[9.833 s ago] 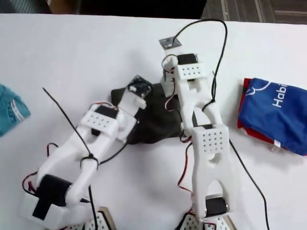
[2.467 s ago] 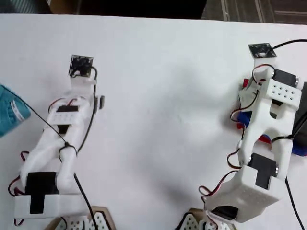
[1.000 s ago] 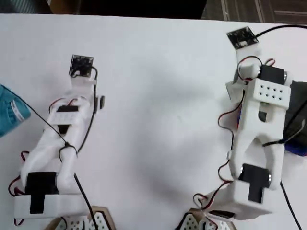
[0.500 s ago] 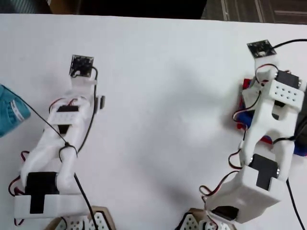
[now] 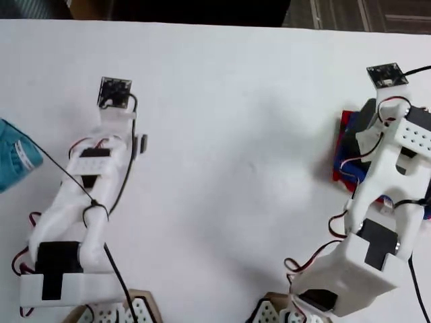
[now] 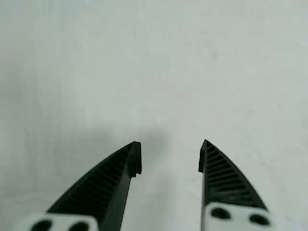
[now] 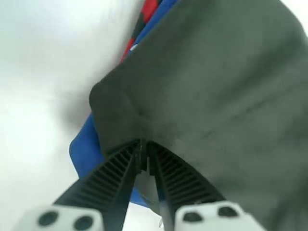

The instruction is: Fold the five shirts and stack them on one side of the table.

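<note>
Right claw (image 7: pixel 145 150): jaws almost together, pinching the corner fold of the grey shirt (image 7: pixel 216 86). The grey shirt lies on top of the blue shirt (image 7: pixel 83 149), with the red shirt (image 7: pixel 149 7) beneath. The stack sits at 3 o'clock on the table (image 5: pixel 236 101), close to the edge.

Left claw (image 6: pixel 170 155): wide, empty, over bare table on the 9 o'clock half. The teal shirt (image 5: pixel 13 158) lies apart at the 9 o'clock edge, not on the stack.

Risks, as judged:
- If the right claw pulls away before opening, the pinched corner drags and the grey fold may come undone.
- Blue cloth lies just below the tips. If the pinch caught it too, the lower layer would be pulled askew.
- A push toward 3 o'clock could slide the stack over the edge.
- The right arm hangs over the stack, so a low retreat could scuff the top layer.
</note>
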